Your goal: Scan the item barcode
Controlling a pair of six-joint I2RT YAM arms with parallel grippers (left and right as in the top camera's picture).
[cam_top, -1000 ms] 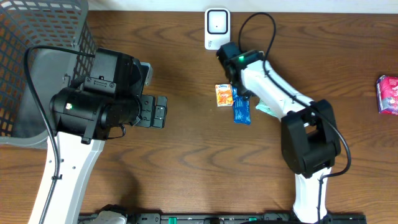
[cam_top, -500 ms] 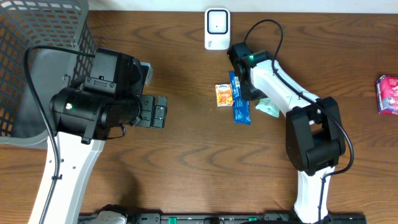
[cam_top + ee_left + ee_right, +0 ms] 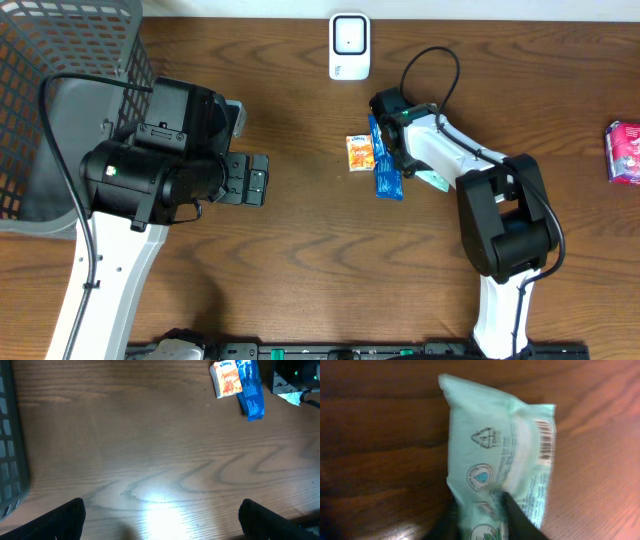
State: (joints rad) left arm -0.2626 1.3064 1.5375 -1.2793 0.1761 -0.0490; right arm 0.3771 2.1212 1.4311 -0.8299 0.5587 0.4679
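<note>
A mint-green packet (image 3: 495, 455) lies on the wooden table, its barcode (image 3: 546, 440) printed along its right edge. My right gripper (image 3: 482, 521) is shut on the packet's near end, a dark finger pressing it from each side. From overhead only a corner of the packet (image 3: 433, 179) shows beside the right gripper (image 3: 408, 165). The white scanner (image 3: 349, 45) stands at the table's far edge, apart from the packet. My left gripper (image 3: 160, 520) hangs open over bare wood, its fingertips (image 3: 60, 520) wide apart.
An orange packet (image 3: 359, 153) and a long blue packet (image 3: 386, 165) lie just left of the right gripper. A red-pink packet (image 3: 624, 152) sits at the right edge. A grey mesh basket (image 3: 60, 90) stands at the far left.
The right gripper has slid right and toward the front, from over the blue packet to the green one, and closed its fingers on it. The left arm has not moved.
</note>
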